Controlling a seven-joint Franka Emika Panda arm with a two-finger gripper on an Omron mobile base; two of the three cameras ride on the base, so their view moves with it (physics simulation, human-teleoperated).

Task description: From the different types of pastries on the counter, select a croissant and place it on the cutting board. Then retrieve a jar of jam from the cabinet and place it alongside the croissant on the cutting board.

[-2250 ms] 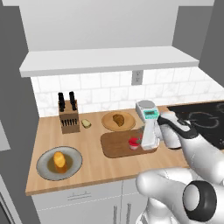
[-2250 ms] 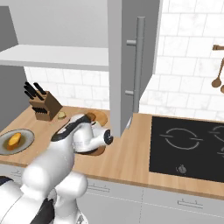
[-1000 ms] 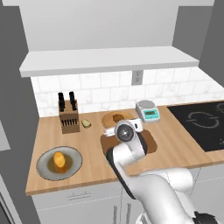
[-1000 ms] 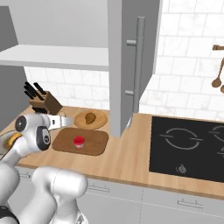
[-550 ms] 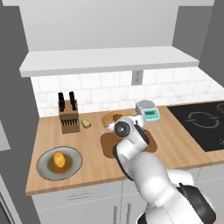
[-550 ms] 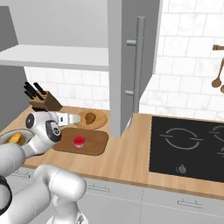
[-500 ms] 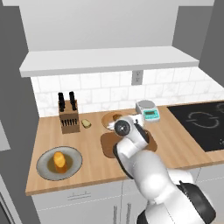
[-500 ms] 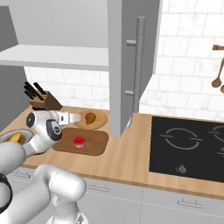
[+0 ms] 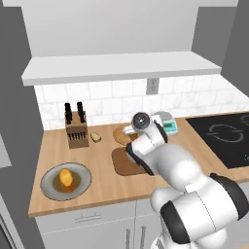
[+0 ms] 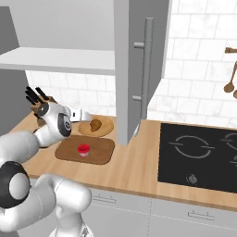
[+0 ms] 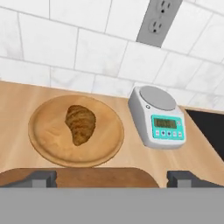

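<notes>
Croissant [image 11: 80,123] lies on the round plate [image 11: 48,140]; jar [image 10: 83,149] stands on the board [image 10: 99,152]; gripper [image 11: 109,178] hovers, fingers spread, empty.

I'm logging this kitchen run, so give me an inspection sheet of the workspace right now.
Surface: light wooden counter, hob at its right end.
Job's things: croissant on the round wooden plate, not yet on the cutting board; jar of jam upright on the board.
Clutter: knife block, kitchen scale, orange bun on a grey plate, small pale piece.
Grippers: gripper open, facing the croissant, holding nothing.
Cables: nothing seen.
Surroundings: tiled wall, wall socket, white shelf.
</notes>
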